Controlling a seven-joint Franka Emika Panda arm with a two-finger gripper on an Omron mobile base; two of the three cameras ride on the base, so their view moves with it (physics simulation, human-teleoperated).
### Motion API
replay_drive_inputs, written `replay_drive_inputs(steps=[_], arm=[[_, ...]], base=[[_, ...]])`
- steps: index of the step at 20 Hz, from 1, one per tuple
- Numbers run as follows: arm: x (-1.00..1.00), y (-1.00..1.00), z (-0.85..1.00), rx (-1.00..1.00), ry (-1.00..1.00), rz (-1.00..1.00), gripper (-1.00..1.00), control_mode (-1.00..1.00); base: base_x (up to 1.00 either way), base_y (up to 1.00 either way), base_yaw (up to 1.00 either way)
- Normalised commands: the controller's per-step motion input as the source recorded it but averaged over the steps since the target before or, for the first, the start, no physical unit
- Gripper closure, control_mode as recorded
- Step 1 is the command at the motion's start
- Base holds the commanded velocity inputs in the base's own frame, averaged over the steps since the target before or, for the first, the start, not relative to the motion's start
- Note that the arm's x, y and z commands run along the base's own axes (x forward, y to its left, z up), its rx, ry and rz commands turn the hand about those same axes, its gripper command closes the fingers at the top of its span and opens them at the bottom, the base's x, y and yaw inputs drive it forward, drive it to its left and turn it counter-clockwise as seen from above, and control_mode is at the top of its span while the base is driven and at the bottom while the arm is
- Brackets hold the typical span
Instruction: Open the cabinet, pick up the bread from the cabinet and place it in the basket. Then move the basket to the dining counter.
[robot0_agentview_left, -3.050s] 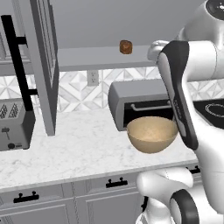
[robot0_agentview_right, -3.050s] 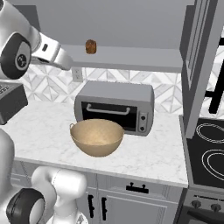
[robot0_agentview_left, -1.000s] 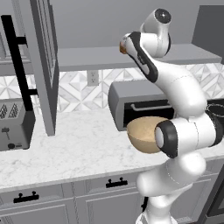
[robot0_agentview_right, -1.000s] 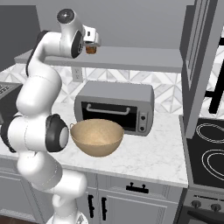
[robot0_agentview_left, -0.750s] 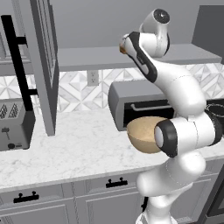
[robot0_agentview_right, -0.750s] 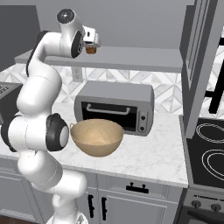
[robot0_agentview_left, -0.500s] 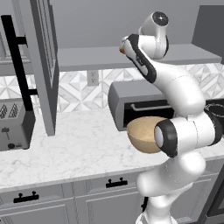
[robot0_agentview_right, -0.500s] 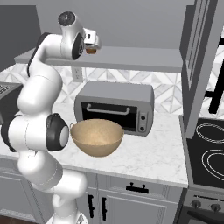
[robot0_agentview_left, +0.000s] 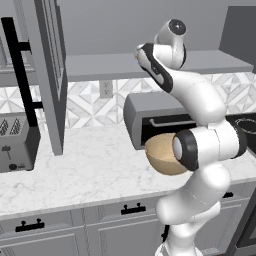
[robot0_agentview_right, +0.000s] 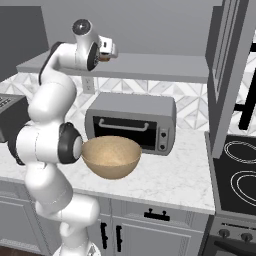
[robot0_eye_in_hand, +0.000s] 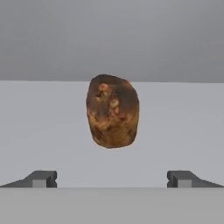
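The cabinet stands open, its grey panelled doors swung out and its grey shelf bare to view. The bread, a small brown crusty lump, sits upright on that shelf and peeks out by the hand as a brown spot. My gripper is open at shelf height, straight in front of the bread and a little short of it, with one fingertip to either side. The tan basket rests on the marble counter before the toaster oven. The dining counter is out of view.
A silver toaster oven stands behind the basket. A toaster sits at the counter's left end, and a black stove lies at the right. Grey drawers run under the counter. The open doors jut out over the counter.
Since three seconds ago the arm has reached forward from high in front of the cabinet to its shelf. Over the last second the hand has crept slightly closer to the bread, jaws still wide.
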Motion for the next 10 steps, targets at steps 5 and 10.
replay_drive_inputs(steps=[5, 10], arm=[[0.26, 0.0, 0.0, 0.0, 0.0, 0.0, -1.0, -1.0], [0.49, 0.0, 0.0, 0.0, 0.0, 0.0, -1.0, -1.0]], base=[[0.0, 0.0, 0.0], [0.0, 0.0, 0.0]])
